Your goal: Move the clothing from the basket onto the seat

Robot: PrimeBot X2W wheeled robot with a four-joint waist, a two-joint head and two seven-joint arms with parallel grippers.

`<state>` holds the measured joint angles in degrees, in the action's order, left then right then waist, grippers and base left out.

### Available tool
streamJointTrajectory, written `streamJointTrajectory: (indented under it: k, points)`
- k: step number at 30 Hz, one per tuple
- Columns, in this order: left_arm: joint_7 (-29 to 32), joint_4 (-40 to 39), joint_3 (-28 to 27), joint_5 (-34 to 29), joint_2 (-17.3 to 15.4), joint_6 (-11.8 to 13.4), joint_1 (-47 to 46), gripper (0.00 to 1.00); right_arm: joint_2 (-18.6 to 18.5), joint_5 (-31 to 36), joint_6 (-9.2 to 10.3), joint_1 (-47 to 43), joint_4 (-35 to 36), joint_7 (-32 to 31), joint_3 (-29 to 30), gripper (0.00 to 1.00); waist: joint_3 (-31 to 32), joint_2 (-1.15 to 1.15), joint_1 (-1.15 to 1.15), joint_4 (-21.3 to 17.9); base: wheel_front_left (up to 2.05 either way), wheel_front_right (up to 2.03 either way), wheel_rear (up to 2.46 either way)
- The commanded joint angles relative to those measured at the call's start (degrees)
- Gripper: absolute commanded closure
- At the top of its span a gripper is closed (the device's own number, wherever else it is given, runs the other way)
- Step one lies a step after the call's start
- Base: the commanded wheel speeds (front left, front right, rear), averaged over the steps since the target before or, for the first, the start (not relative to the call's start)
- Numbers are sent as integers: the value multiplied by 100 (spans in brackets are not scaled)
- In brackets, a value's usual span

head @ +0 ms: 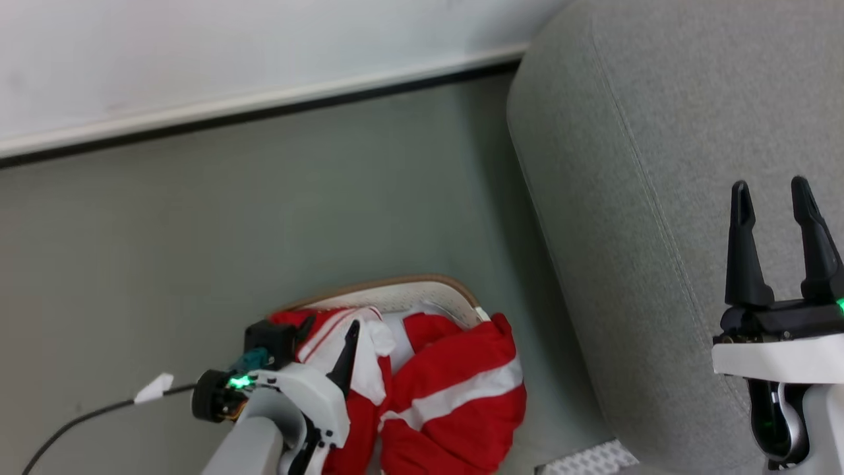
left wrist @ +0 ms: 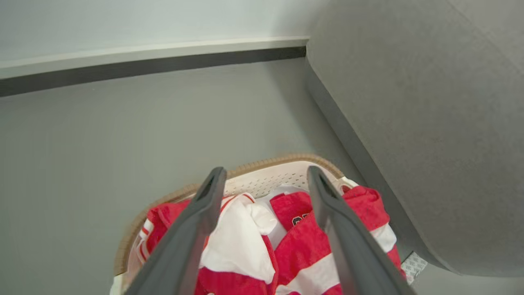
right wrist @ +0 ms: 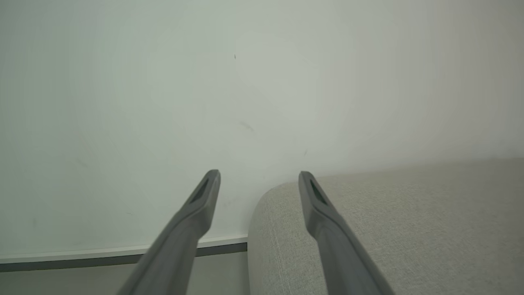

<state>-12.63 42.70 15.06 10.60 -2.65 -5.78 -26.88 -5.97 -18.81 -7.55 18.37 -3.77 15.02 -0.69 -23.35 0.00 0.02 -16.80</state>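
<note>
Left hand (left wrist: 265, 174) over clothing (left wrist: 297, 246), perhaps touching; basket (left wrist: 271, 179) half-hidden

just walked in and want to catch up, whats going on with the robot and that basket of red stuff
A two-armed robot is moving the red-and-white clothing from the white basket on the floor to the grey seat beside it. Its left hand is open over the pile, with nothing visibly gripped. Its right hand is open and empty over the seat. The clothing is in the basket, some hanging over the rim towards the seat.
</note>
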Motion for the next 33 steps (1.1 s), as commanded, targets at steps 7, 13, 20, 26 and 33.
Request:
streamJointTrajectory:
  k: [7,13,20,26,33]
  points:
    - [758,1696,-34,131,-102,41,-795,0,204,-102,12,323,110,9,137,0,-994,0,-2,-758,0,0,0]
    - [955,2353,349,-262,-320,50,-1282,0,302,-227,12,494,132,9,51,0,-1457,0,-2,-1099,0,0,0]
    - [1300,2788,801,-722,-619,239,-1761,0,321,-549,12,674,132,9,-73,0,-1970,0,-2,-1381,0,0,0]
    - [1601,2958,1357,-1236,-721,219,-2117,0,318,-730,12,649,234,9,98,0,-2333,0,-2,-1354,0,0,0]
    - [1979,3069,2004,-1815,-895,450,-2388,0,316,-781,12,566,289,9,93,0,-2631,0,-2,-1253,8,8,8]
